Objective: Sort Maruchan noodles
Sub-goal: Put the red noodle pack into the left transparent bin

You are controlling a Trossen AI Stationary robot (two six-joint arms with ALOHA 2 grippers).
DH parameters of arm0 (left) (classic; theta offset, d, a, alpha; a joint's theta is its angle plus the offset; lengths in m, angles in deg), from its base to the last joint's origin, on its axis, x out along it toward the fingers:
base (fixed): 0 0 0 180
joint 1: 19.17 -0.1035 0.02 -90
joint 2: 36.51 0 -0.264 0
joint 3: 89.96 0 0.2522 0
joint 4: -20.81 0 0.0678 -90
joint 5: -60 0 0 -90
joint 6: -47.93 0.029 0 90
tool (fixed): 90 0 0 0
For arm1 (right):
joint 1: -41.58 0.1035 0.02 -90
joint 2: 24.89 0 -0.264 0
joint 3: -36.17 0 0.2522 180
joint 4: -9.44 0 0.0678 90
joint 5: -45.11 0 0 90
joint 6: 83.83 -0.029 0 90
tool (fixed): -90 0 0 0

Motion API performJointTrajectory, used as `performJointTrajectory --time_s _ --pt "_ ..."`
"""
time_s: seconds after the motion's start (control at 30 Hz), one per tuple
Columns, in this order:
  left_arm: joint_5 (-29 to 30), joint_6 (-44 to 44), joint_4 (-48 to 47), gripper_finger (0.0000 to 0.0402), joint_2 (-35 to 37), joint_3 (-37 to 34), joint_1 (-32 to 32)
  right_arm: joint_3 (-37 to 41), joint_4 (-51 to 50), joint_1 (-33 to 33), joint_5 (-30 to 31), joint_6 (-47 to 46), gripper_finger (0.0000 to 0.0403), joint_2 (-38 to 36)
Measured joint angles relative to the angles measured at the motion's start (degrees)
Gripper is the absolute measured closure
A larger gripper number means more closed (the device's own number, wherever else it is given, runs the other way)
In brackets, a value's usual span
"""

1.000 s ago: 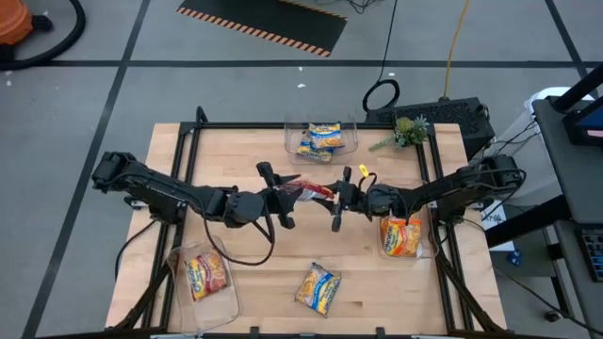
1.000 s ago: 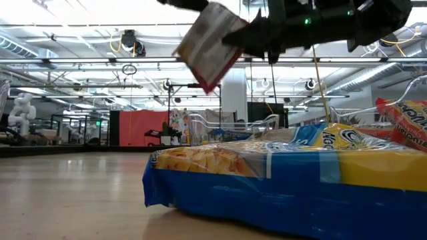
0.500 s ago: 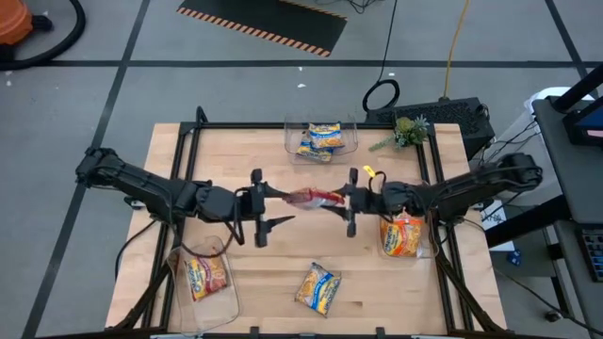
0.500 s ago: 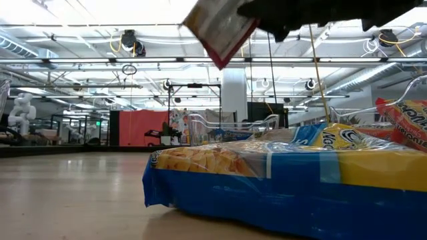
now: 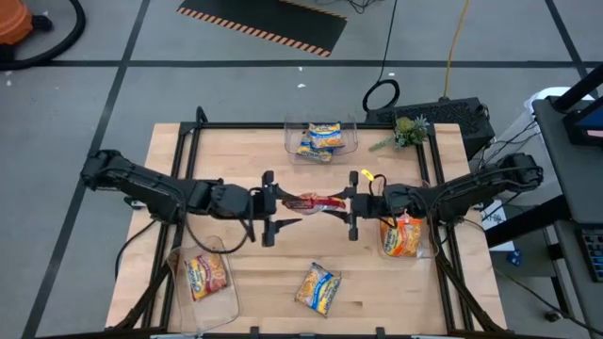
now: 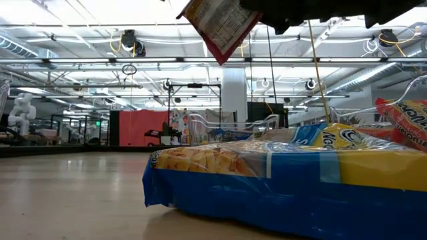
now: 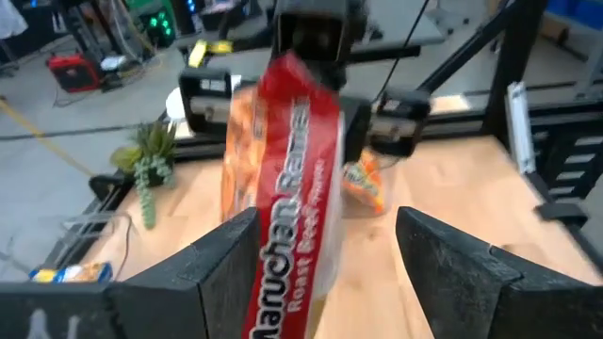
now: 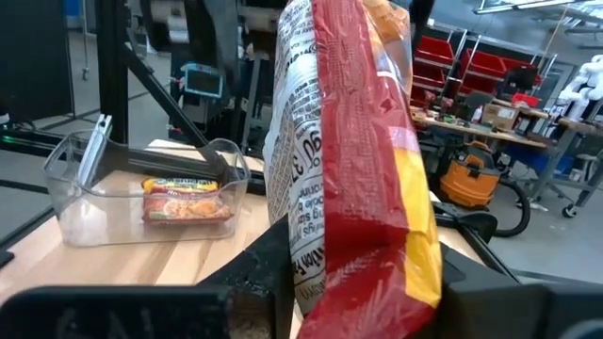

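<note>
front packet: blue-and-yellow packet lies flat and loose on the table at the near edge, in no bin. Not sorted yet by the look of it.
near-left bin: clear bin holds one red packet. Likely where the red ones go.
near-right bin: orange packet sits in a bin at the right edge, just beside the right arm.
held packet: red Maruchan packet is up in the air over the table centre, between the two grippers, clear of the wood; the low view shows it hanging tilted.
right gripper: right gripper is clamped on one end of the held packet; its wrist view shows the packet standing edge-on right between the fingers. It carries the load.
left gripper: left gripper faces the packet's other end, fingers spread to either side of it; I see no contact in its wrist view. Reads as a mid-air handover towards the left arm, since the red bin is on the left side.
risk: if the right lets go before the left bites, the packet drops.
far bin: bin at the far edge holds blue-and-yellow packets.
beyond: small plant at the far right corner, not involved.
</note>
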Motion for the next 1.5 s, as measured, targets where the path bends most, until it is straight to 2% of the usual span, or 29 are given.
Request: performJointTrajectory --time_s 0.5,0.63,0.8,1.03,1.13,1.37,1.5 --pt "0.3 0.4 0.4 0.0148 -3.2 0.0 -2.8 0.0 -1.4 0.0 -0.2 1.3 0.0290 0.0" --pt "2.3 0.5 1.2 0.0148 -3.3 0.0 -3.2 0.0 -1.3 0.0 0.0 1.3 0.0290 0.0" --pt "-3.7 0.4 1.8 0.0148 -5.1 -0.1 -3.7 0.0 -0.1 0.0 -0.3 1.3 0.0289 0.0" --pt "-3.7 0.8 3.9 0.0150 -5.7 0.0 -4.0 0.0 0.4 0.0 -0.3 1.9 0.0289 0.0" --pt "-3.7 0.2 3.9 0.0167 -5.7 0.0 -4.1 0.0 0.3 0.0 -0.2 3.0 0.0287 0.0" --pt "-4.0 1.6 4.5 0.0249 -5.7 0.0 -4.3 0.0 0.3 -0.4 -0.1 3.6 0.0285 0.0" --pt "-4.0 1.8 4.4 0.0268 -5.7 0.0 -4.4 0.0 0.3 -0.4 0.0 2.3 0.0285 0.0"
